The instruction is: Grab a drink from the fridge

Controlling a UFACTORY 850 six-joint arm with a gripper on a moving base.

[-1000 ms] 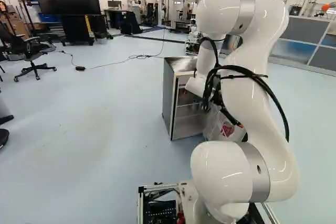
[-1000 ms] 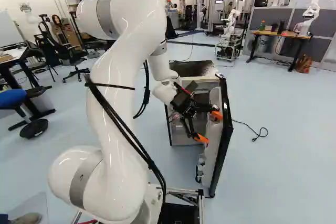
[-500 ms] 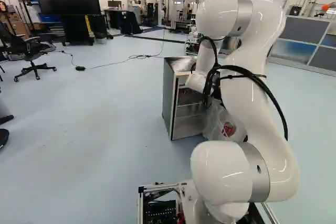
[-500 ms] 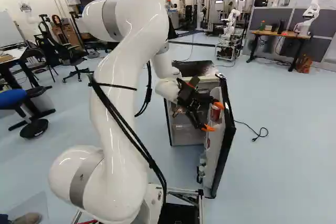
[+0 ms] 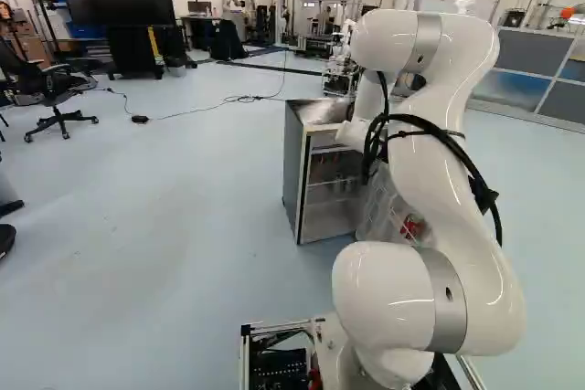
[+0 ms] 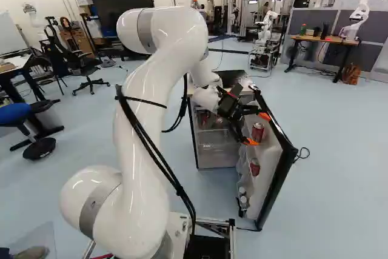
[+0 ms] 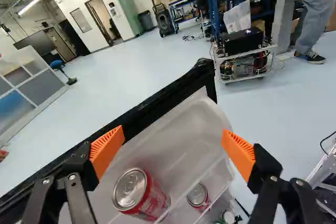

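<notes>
In the right base view my gripper (image 6: 257, 129) is at the upper part of the fridge door (image 6: 271, 171), its fingers spread. The fridge (image 6: 218, 147) stands with that door swung out. A red can (image 6: 258, 132) sits in the upper door shelf, another red can (image 6: 255, 167) lower down. In the wrist view the gripper (image 7: 172, 150) is open, with the door's shelf and black edge crossing between and beyond its orange pads. The nearer red can (image 7: 140, 195) lies below the gap between the fingers; neither finger grips it.
Bottles (image 6: 243, 198) sit low in the door. A cable (image 6: 302, 152) lies on the floor beyond it. Another robot (image 6: 359, 13) stands on a far desk (image 6: 324, 40). The wrist view shows a wheeled cart (image 7: 244, 59) and a person standing beside it.
The fridge door has swung wider, to the right in the right base view, showing more of its cans. My arm and gripper have moved the same way, fingers still apart. The base has stayed put.
</notes>
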